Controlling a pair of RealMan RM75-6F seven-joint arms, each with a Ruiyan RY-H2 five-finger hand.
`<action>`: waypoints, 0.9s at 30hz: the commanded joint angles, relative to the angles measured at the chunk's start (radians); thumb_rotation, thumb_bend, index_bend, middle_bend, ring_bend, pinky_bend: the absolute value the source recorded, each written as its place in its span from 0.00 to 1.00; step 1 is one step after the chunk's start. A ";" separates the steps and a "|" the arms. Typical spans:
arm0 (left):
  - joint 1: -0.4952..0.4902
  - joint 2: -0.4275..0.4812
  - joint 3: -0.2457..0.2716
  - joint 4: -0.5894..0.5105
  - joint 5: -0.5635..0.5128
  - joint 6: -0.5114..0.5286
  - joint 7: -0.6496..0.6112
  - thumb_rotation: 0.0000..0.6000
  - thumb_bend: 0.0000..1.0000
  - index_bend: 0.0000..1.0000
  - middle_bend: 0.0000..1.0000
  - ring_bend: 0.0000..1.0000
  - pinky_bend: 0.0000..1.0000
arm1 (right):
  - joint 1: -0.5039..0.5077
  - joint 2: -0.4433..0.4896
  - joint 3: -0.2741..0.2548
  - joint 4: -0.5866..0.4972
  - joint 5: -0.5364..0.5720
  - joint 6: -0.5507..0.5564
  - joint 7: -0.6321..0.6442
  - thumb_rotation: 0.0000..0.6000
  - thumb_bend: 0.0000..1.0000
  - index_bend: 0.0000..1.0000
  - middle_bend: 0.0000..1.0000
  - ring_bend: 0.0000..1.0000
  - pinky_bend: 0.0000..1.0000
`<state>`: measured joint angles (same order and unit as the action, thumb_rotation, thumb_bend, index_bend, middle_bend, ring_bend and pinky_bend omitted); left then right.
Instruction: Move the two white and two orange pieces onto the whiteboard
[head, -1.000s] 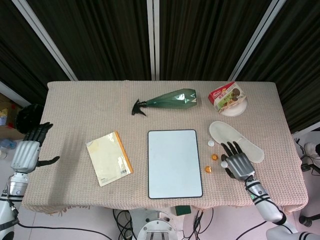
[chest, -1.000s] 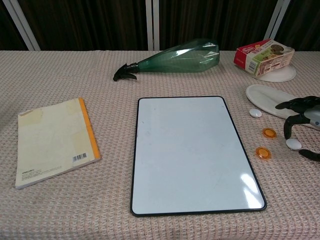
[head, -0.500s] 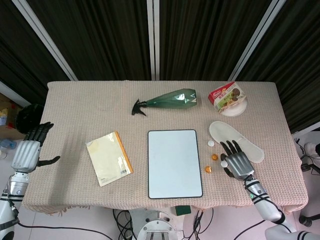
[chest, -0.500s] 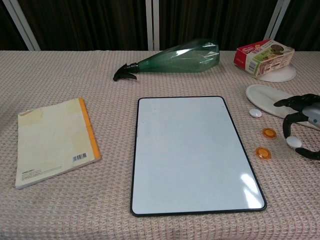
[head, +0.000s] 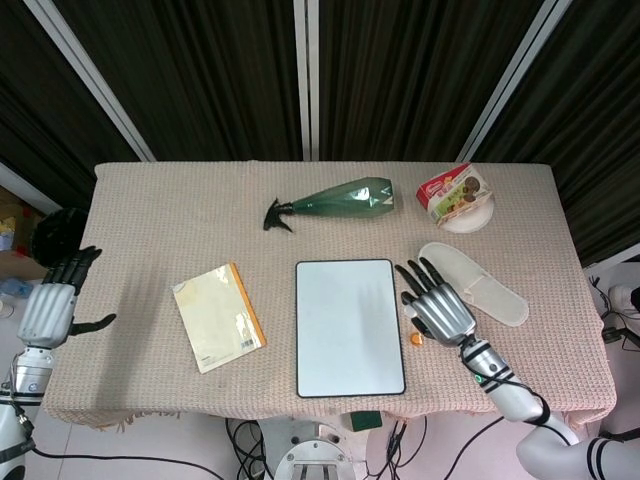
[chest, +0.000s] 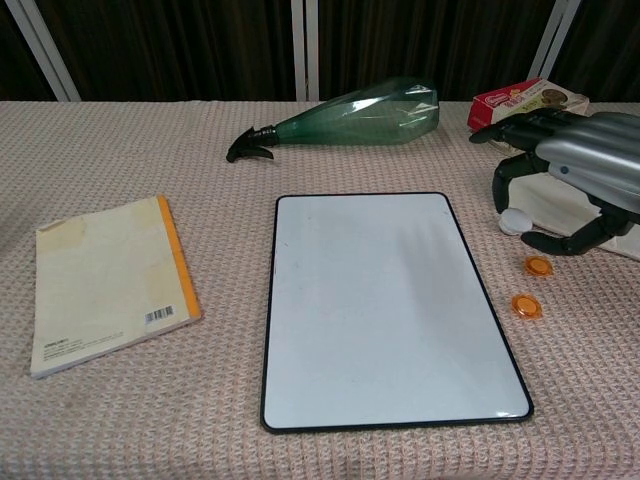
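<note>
One hand, the left (head: 55, 305): it hangs beyond the left edge of the counter (head: 150, 220), fingers apart and thumb stuck out, holding nothing. Only the head view shows it.
Notebook (chest: 105, 282): it lies flat and closed on the left half of the counter, toward the front edge. Its orange spine faces the whiteboard and it is slightly turned.
Bottle (chest: 350, 118): a green spray bottle lies on its side toward the back edge, its black nozzle pointing left. It is apart from the whiteboard's far edge.
Whiteboard (chest: 385, 305): it lies flat at the middle of the counter near the front edge, with a black rim and a bare white face. None of the pieces is on it.
Orange pieces (chest: 525, 305): two lie on the cloth just right of the whiteboard's right edge. One is nearer the front and the other (chest: 538, 265) is a little behind it, and both are apart from the board.
White piece (chest: 515, 221): it shows just right of the board's far right corner, under the right hand's curled fingers. Whether they touch it or pinch it cannot be told, and I can make out no second white piece.
Right hand (chest: 575, 165): it is raised over the cloth beside the board's right edge, palm down, with fingers spread and bent toward the white piece and thumb below. Whether it holds anything cannot be told.
Slipper (head: 490, 297): it is white and lies flat to the right of the hand.
Box (head: 455, 193): a red snack box rests on a white plate (head: 478, 218) near the back right corner.
</note>
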<state>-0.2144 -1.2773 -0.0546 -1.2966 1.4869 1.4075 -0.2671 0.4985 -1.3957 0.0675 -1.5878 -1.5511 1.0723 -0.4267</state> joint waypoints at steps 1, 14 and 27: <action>0.003 0.002 -0.001 0.003 -0.001 0.004 -0.006 0.98 0.05 0.08 0.08 0.08 0.13 | 0.083 -0.039 0.054 -0.043 0.066 -0.104 -0.099 1.00 0.35 0.55 0.03 0.00 0.00; -0.001 -0.006 -0.006 0.045 -0.010 -0.022 -0.050 0.98 0.05 0.08 0.08 0.08 0.13 | 0.228 -0.263 0.092 0.101 0.261 -0.241 -0.241 1.00 0.35 0.55 0.03 0.00 0.00; 0.001 -0.007 -0.009 0.071 -0.016 -0.029 -0.077 0.99 0.05 0.08 0.08 0.08 0.13 | 0.290 -0.331 0.086 0.179 0.316 -0.254 -0.238 1.00 0.35 0.56 0.03 0.00 0.00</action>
<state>-0.2133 -1.2841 -0.0632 -1.2263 1.4712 1.3788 -0.3439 0.7874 -1.7262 0.1549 -1.4091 -1.2366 0.8171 -0.6647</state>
